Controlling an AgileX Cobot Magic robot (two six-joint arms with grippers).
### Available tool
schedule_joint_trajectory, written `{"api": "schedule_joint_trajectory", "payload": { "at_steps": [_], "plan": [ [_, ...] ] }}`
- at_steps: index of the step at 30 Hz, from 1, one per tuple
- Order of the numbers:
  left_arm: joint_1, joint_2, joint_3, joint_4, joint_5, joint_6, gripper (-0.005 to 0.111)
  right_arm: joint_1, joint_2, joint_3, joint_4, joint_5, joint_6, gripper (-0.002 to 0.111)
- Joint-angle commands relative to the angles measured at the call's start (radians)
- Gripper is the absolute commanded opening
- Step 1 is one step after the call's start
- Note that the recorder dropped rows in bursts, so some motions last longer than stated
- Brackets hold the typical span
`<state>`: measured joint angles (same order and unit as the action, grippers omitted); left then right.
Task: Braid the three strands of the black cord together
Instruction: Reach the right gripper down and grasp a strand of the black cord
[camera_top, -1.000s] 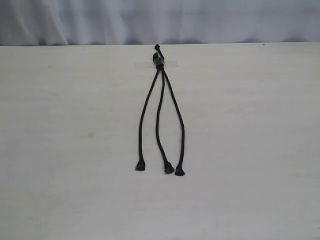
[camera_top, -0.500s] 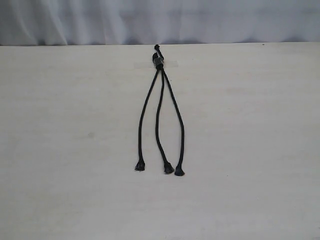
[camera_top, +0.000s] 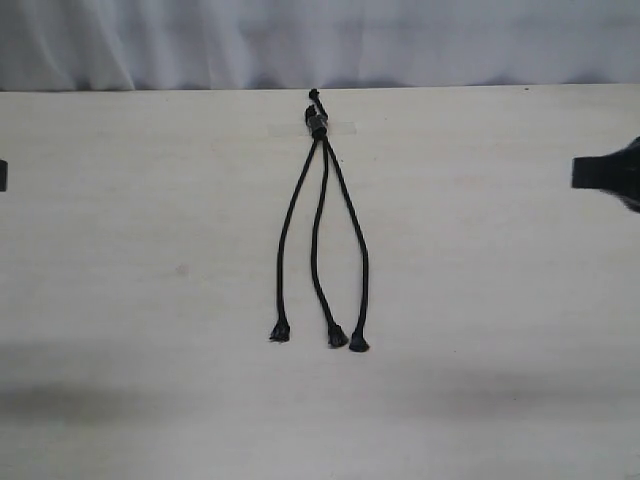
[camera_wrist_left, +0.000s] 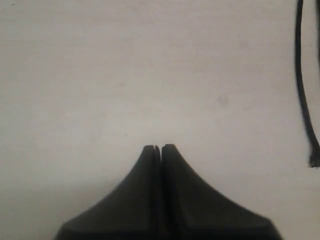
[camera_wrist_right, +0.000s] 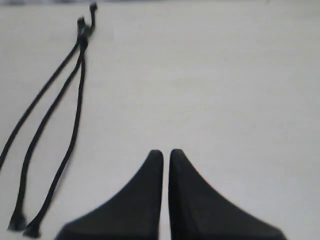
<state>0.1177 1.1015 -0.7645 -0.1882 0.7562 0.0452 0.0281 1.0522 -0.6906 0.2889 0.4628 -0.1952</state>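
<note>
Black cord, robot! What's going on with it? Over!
Left gripper, right gripper shut, empty, away from cord. Black cord held by tape at top, three strands loose, unbraided. Nothing lying on them.

Looks like a lab test bench here: a bare, pale wood-grain table (camera_top: 120, 300), a plain white curtain (camera_top: 450, 40) hanging as backdrop just behind the table's far edge, and clear tape (camera_top: 343, 127) fixing the black cord (camera_top: 316, 230) down near that edge.

black cord (camera_top: 318, 125): 1 | strands (camera_top: 315, 235): 3 | frayed end knots (camera_top: 338, 339): 3 | grippers (camera_wrist_left: 157, 146) (camera_wrist_right: 166, 151): 2 | tape strip (camera_top: 346, 127): 1
</note>
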Motion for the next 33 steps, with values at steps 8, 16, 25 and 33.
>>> {"api": "schedule_joint_trajectory", "payload": {
  "at_steps": [8,16,25,33],
  "plan": [
    [-0.234,0.06,0.054,0.022,-0.144,-0.045,0.0,0.462,0.439,-0.232,-0.095,0.134,0.23,0.004],
    [-0.234,0.093,0.054,0.042,-0.146,-0.045,0.0,0.628,0.807,-0.532,-0.297,0.268,0.468,0.006],
    [-0.234,0.093,0.054,0.011,-0.168,-0.053,0.0,0.637,1.017,-0.697,-0.304,0.363,0.484,0.034],
    [-0.234,0.093,0.054,0.011,-0.153,-0.053,0.0,0.637,1.075,-0.699,-0.331,0.374,0.496,0.03]
  ]
}}
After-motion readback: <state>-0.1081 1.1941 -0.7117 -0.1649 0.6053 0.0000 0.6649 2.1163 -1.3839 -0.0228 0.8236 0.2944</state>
